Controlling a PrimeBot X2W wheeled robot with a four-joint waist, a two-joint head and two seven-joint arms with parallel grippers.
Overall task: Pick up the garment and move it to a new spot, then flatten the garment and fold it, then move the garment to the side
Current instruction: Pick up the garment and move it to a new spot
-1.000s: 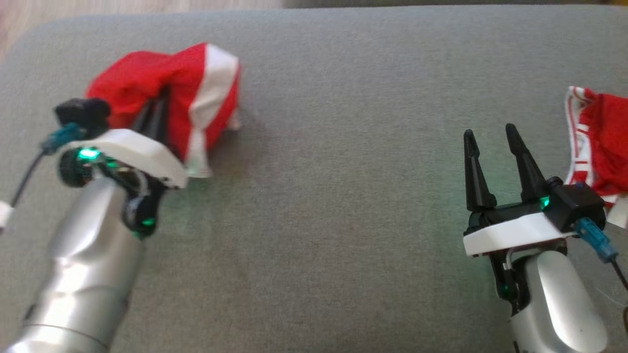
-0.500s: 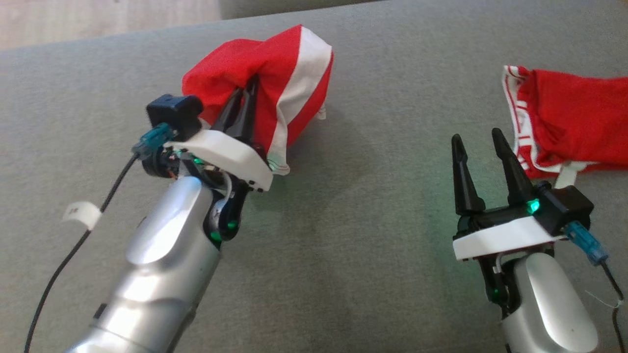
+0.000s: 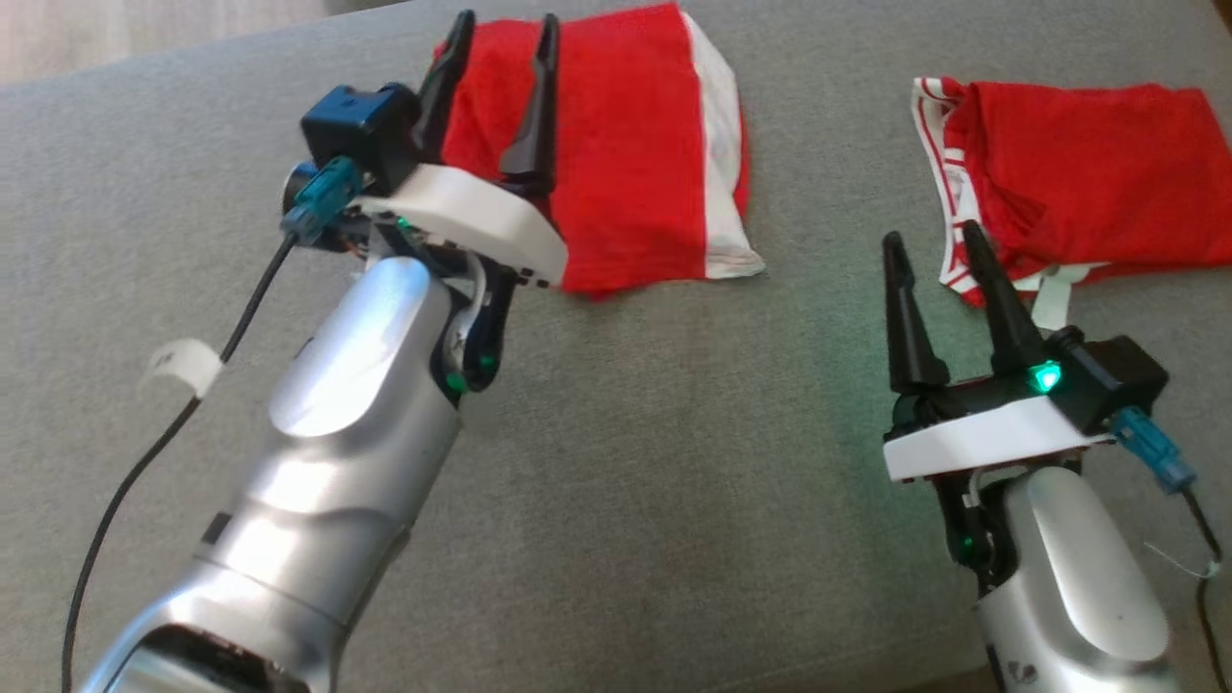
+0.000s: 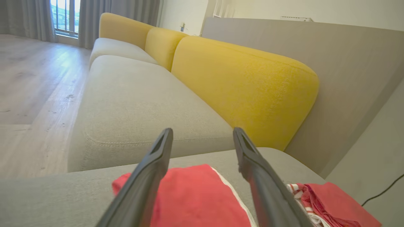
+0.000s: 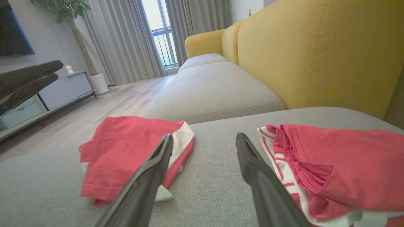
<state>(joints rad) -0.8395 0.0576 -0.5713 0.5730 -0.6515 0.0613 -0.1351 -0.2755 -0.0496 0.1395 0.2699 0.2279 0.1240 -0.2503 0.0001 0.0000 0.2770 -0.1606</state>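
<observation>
Head view, looking down from the robot's place: the red garment with a white band lies quite flat on the grey sofa seat, at about 12 o'clock. The left arm reaches toward 11 o'clock. The left jaws are spread wide over the left part of the garment and pinch nothing. Whether the fingers touch the cloth, I cannot tell. At 2 o'clock lies a second garment, also red, with a white striped edge, apart from the first one. The right arm is at 4 o'clock. The right jaws are also spread and empty, with the tips near that striped edge. Left wrist view gives the yellow backrest behind the seat, and the garment low down, between both fingers.
</observation>
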